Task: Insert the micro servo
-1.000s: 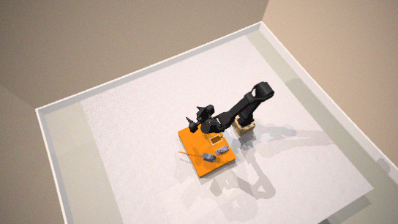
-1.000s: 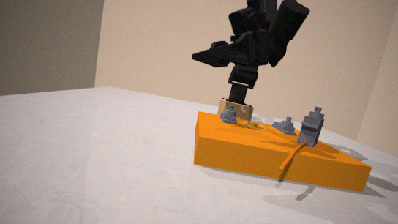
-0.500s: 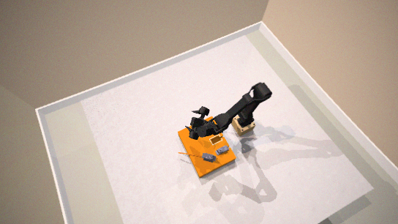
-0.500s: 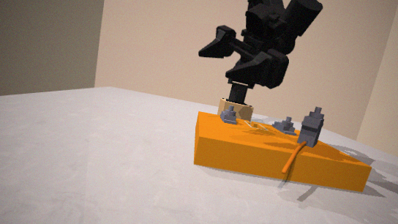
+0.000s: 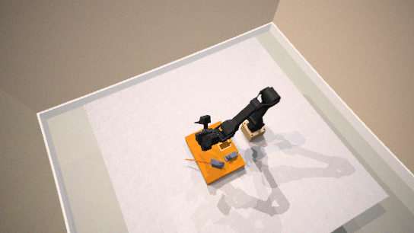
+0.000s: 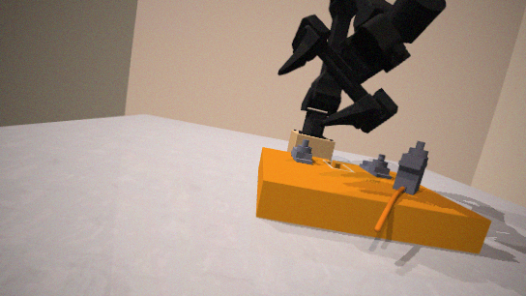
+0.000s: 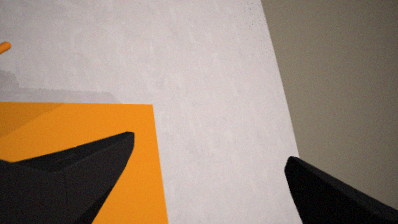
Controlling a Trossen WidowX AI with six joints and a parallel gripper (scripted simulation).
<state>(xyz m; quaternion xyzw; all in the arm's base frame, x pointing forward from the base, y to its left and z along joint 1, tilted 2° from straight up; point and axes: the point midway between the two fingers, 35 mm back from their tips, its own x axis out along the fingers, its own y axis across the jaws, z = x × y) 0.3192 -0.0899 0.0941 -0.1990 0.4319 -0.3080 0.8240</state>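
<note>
The loose grey micro servo (image 5: 217, 164) (image 6: 411, 169) stands on top of the orange deck (image 5: 210, 177) (image 6: 338, 213) (image 7: 145, 120), output shaft up, leaning slightly in the exterior view. Its orange cable (image 5: 195, 161) (image 6: 389, 210) (image 7: 5, 47) hangs out over the deck's edge. The white-outlined pocket (image 5: 224, 145) (image 6: 337, 165) is empty, with a seated servo between it and the loose one. My gripper (image 5: 200, 134) (image 6: 302, 98) (image 7: 211, 151) is open and empty, above the far end of the deck, away from the loose servo. The wrist view shows one finger over the deck's corner and no servo.
One seated servo (image 5: 233, 156) (image 6: 378, 168) stands beside the loose one. Another seated servo (image 6: 303, 154) is at the other end of the deck, hidden under the arm in the top view. The arm's tan base (image 5: 253, 132) (image 6: 311, 144) stands behind the deck.
</note>
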